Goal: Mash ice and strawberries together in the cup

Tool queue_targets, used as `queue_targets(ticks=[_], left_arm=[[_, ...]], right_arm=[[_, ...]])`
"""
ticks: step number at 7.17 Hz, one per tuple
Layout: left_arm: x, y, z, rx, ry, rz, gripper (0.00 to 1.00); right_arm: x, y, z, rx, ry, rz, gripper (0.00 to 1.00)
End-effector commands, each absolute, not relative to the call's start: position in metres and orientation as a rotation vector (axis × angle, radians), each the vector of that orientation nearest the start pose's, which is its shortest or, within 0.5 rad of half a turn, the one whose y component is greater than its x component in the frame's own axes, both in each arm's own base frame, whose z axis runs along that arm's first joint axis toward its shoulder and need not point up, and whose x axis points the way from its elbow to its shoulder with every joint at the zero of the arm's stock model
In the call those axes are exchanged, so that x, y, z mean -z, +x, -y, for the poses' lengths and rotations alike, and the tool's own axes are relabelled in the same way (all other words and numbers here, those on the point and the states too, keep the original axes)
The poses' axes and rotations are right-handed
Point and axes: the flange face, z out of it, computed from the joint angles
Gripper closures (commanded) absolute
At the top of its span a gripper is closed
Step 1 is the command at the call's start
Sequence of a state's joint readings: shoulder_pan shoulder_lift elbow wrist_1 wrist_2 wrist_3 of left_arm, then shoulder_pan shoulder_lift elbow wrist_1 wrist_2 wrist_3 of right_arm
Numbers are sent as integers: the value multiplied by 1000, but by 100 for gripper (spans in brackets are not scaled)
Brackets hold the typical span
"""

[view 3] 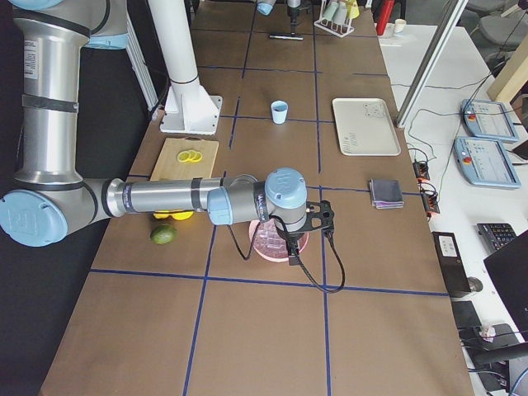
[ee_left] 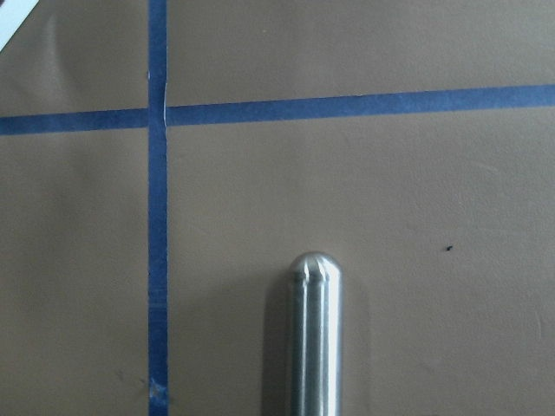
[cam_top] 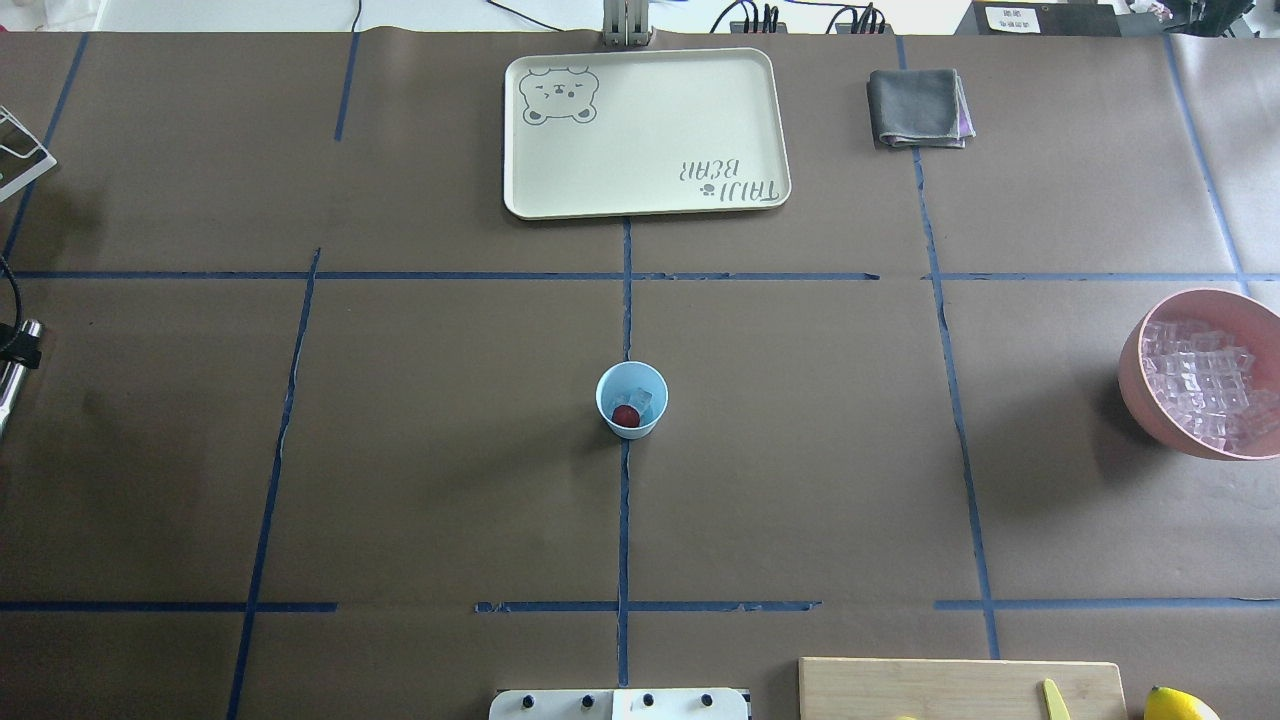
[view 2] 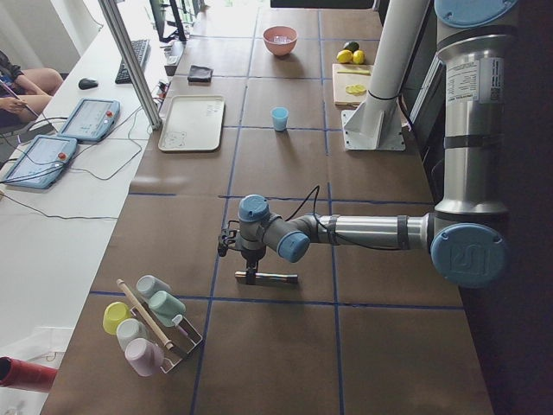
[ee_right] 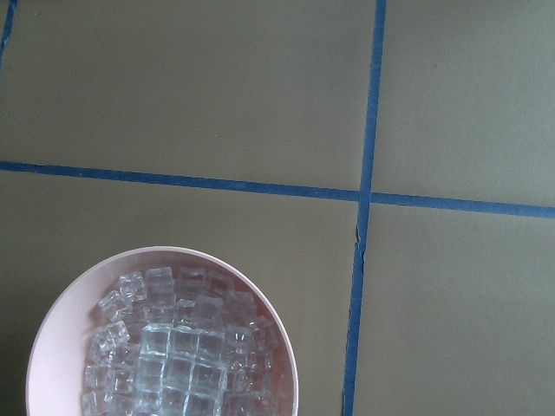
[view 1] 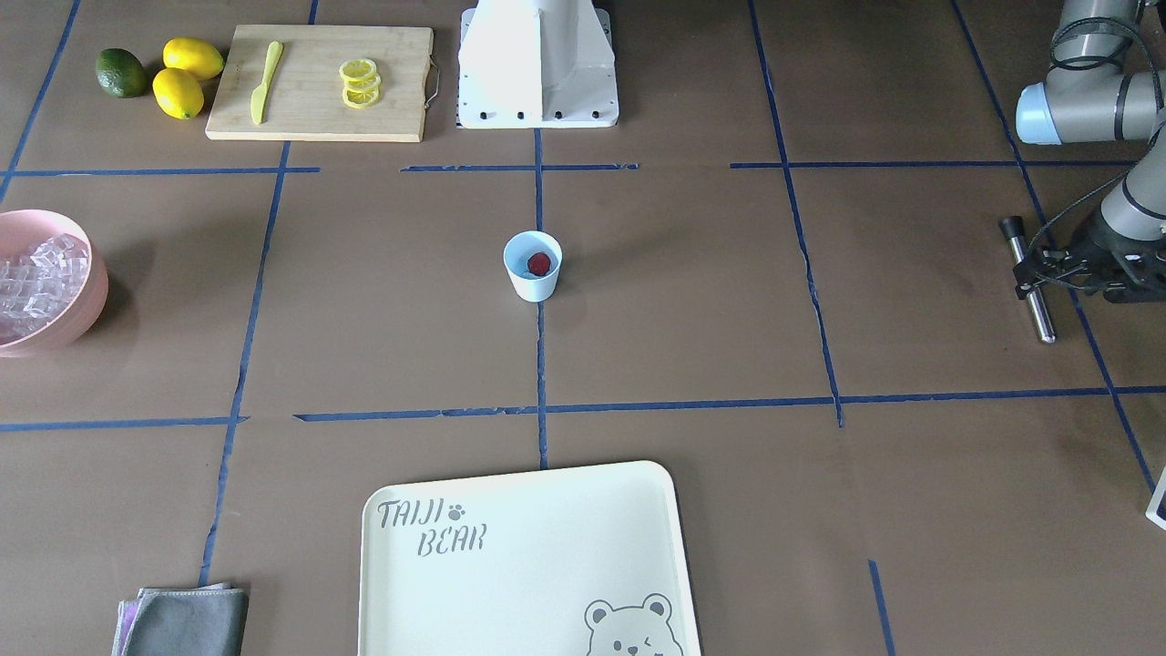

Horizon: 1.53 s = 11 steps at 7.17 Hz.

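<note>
The light-blue cup [view 1: 532,281] [cam_top: 606,400] stands at the table's centre with one red strawberry [view 1: 539,264] [cam_top: 626,416] and a clear ice cube [cam_top: 641,400] inside. More ice [view 1: 36,281] [ee_right: 178,360] fills the pink bowl [view 1: 94,296] [cam_top: 1133,365]. My left gripper [view 1: 1027,278] [view 2: 232,251] sits over a metal rod with a black end [view 1: 1038,314] [ee_left: 315,338] lying on the table. Its fingers are at the rod, but I cannot tell whether they grip it. My right gripper [view 3: 297,239] hovers over the bowl; I cannot tell its state.
A cutting board [view 1: 310,114] holds lemon slices [view 1: 361,82] and a yellow knife [view 1: 266,82]; beside it lie lemons [view 1: 187,77] and a lime [view 1: 121,73]. A cream tray [view 1: 528,565], a grey cloth [view 1: 187,621], a cup rack [view 2: 147,324] and the white base [view 1: 537,64] are around.
</note>
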<state>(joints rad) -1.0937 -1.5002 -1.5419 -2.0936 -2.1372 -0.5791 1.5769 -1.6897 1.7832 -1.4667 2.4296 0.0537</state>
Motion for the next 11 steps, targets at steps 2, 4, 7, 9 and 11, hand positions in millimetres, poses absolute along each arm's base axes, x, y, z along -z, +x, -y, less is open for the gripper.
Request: queue_targets(ticks=[2,4,7,9,11], left_arm=[[-637,96,476,-176,46,-713,0],[-614,25,485,-240,53,-682,0],[-663,-80,466,-94,24,-802,0],[-656,-80,469,-68,23,-813,0],[-646,-80,471,-34,25,-810,0]], right_arm=[[-592,60,450,28,163,868,0],[-596,60,450,25,155,868,0],[-601,60,448,22,148,866,0],[-604,60,444,17,137,868,0],[-606,60,444,15,133,866,0]])
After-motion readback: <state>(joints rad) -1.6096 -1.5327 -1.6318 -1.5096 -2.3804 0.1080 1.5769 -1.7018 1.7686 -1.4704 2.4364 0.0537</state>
